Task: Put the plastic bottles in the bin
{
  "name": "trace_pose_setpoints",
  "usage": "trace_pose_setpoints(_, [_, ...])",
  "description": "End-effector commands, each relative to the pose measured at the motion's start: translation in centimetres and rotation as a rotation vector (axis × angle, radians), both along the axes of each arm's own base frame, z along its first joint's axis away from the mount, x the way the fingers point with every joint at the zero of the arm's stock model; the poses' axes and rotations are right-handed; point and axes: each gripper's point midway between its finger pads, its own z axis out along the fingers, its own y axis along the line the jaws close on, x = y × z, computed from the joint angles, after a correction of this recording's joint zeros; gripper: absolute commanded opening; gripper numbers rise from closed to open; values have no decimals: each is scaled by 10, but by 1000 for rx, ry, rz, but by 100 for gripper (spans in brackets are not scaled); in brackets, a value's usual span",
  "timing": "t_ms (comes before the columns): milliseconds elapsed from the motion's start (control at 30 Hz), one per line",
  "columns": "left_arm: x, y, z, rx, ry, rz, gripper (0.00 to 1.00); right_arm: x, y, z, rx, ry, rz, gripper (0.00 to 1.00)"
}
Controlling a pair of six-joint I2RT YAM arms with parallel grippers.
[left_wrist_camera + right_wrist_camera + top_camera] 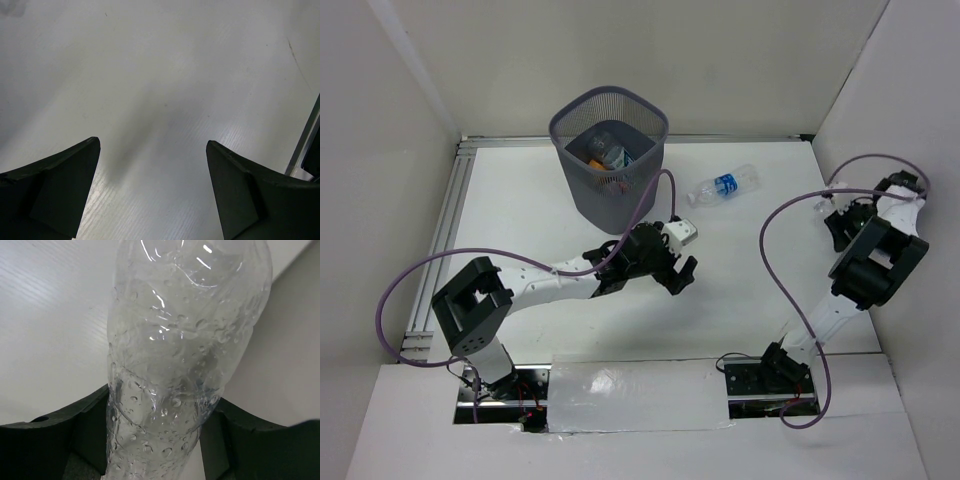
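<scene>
Your right gripper (pixel 160 427) is clamped on a clear bottle (pixel 185 340). Your left gripper (pixel 152 190) hangs over the worktop (pixel 150 75), fingers apart. A blue-label bottle (pixel 725 186) lies on the worktop right of the bin (pixel 582 195) (which holds other bottles (pixel 605 154)).

Bright even overhead light; soft shadow on table (pixel 135 135); glare streaks on clear bottle (pixel 200 260).
</scene>
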Motion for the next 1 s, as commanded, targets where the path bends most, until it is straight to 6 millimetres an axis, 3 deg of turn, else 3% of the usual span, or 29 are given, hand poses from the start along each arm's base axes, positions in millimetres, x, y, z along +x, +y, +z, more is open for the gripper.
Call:
trace_pose_setpoints(0, [7, -13, 15, -39, -38, -11, 100, 26, 28, 98, -42, -143, 229, 28])
trace_pose_setpoints(33, [7, -13, 15, -39, -38, -11, 100, 32, 36, 127, -49, -174, 252, 27])
trace_pose_setpoints(100, [5, -11, 20, -48, -44, -11, 100, 56, 65, 154, -19, -258, 303, 22])
trace_pose_setpoints(133, [4, -9, 15, -39, -38, -11, 100, 65, 79, 182, -42, -329, 332, 20])
trace_pose_setpoints(200, [-3, -8, 20, -47, -43, -20, 100, 84, 114, 208, -24, -422, 393, 20])
trace_pose_setpoints(233, [-6, -3, 18, -43, -40, -20, 100, 101, 154, 227, 7, -484, 396, 20])
trace_pose_setpoints(300, [-9, 2, 21, -48, -44, -20, 100, 124, 194, 250, -8, -586, 464, 20])
trace_pose_setpoints(333, [-16, 3, 18, -46, -32, -25, 100, 131, 236, 269, 50, -646, 469, 19])
trace_pose_setpoints(400, [-18, 10, 28, -63, -48, -17, 100, 160, 271, 308, 66, -830, 467, 19])
trace_pose_setpoints(433, [-18, 16, 24, -52, -51, 2, 100, 161, 305, 325, 152, -878, 452, 19])
trace_pose_setpoints(467, [-23, 18, 25, -55, -48, 4, 100, 166, 320, 340, 185, -930, 438, 19])
trace_pose_setpoints(500, [-26, 21, 33, -72, -59, 4, 100, 173, 335, 372, 209, -1043, 438, 19])
trace_pose_setpoints(533, [-28, 28, 28, -66, -50, 19, 100, 171, 365, 382, 295, -1060, 442, 19])
trace_pose_setpoints(600, [-35, 33, 37, -90, -54, 26, 100, 172, 392, 419, 367, -1175, 435, 19])
trace_pose_setpoints(667, [-41, 41, 32, -84, -50, 40, 100, 174, 431, 419, 470, -1160, 442, 20])
trace_pose_setpoints(700, [-42, 43, 33, -93, -45, 44, 100, 170, 444, 431, 507, -1174, 459, 20])
trace_pose_setpoints(733, [-42, 47, 39, -105, -58, 55, 100, 167, 458, 428, 559, -1141, 473, 22])
trace_pose_setpoints(800, [-49, 52, 34, -96, -46, 58, 100, 168, 489, 405, 605, -1058, 525, 23])
trace_pose_setpoints(933, [-56, 60, 36, -91, -57, 68, 100, 162, 530, 364, 684, -921, 570, 33])
trace_pose_setpoints(967, [-56, 63, 35, -88, -60, 76, 100, 161, 544, 355, 704, -895, 579, 40])
